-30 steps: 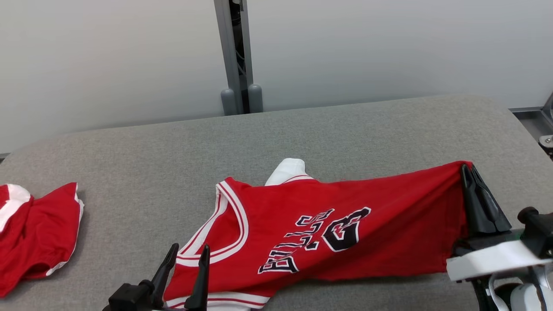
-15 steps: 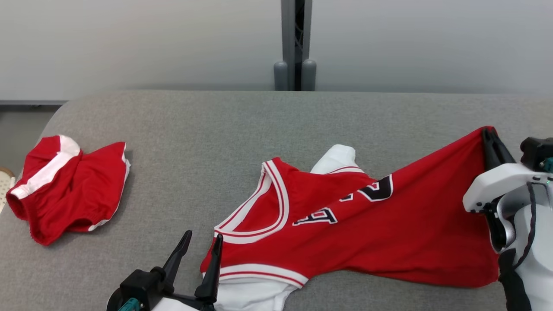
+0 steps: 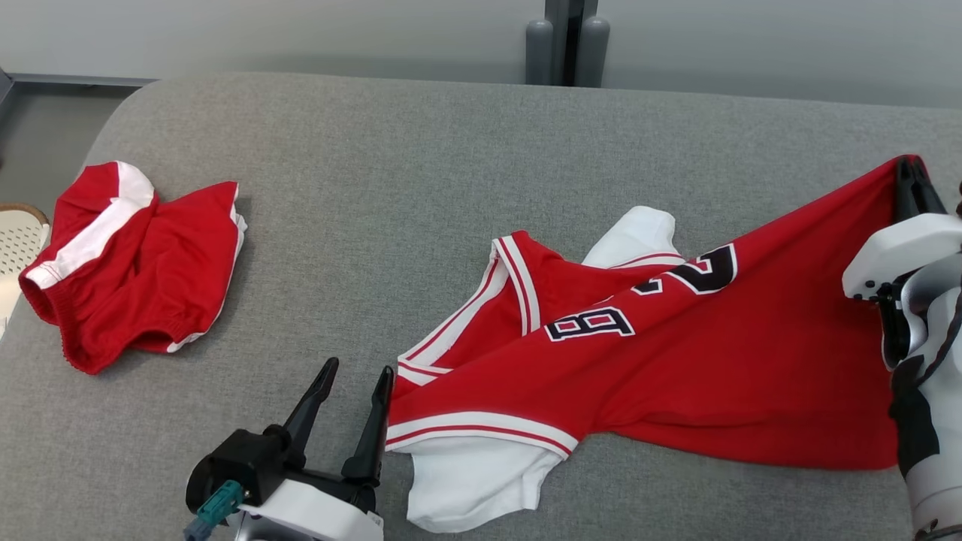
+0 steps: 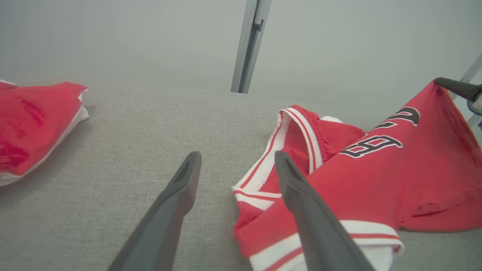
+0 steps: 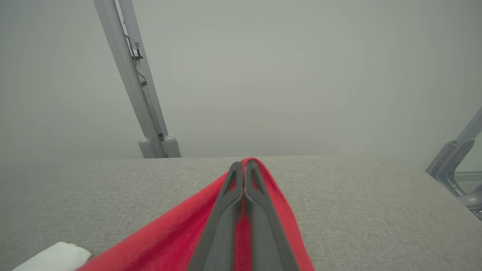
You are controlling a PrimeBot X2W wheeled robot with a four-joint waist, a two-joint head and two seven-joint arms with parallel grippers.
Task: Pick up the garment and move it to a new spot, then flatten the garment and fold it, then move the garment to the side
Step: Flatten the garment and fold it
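The garment (image 3: pixel 676 361) is a red jersey with white trim and black lettering, over a white shirt, lying rumpled on the grey table (image 3: pixel 421 165). My right gripper (image 3: pixel 911 174) is shut on the jersey's far right corner and holds it lifted above the table; its closed fingers (image 5: pixel 244 177) pinch red cloth (image 5: pixel 180 233). My left gripper (image 3: pixel 359 372) stands open near the front edge, just left of the jersey's armhole trim (image 4: pixel 260 177), with nothing between its fingers (image 4: pixel 180 195). The right gripper's tip (image 4: pixel 452 86) also appears in the left wrist view.
A second red garment with white stripes (image 3: pixel 135 263) lies bunched at the table's left end. A perforated pale basket (image 3: pixel 19 240) sits beyond the left edge. A grey post (image 3: pixel 567 37) stands behind the table against the wall.
The head camera has tilted down and turned left, shifting the whole picture. The jersey's right corner stays gripped and drawn further back, twisting the lettering. The left gripper stays open beside the trim.
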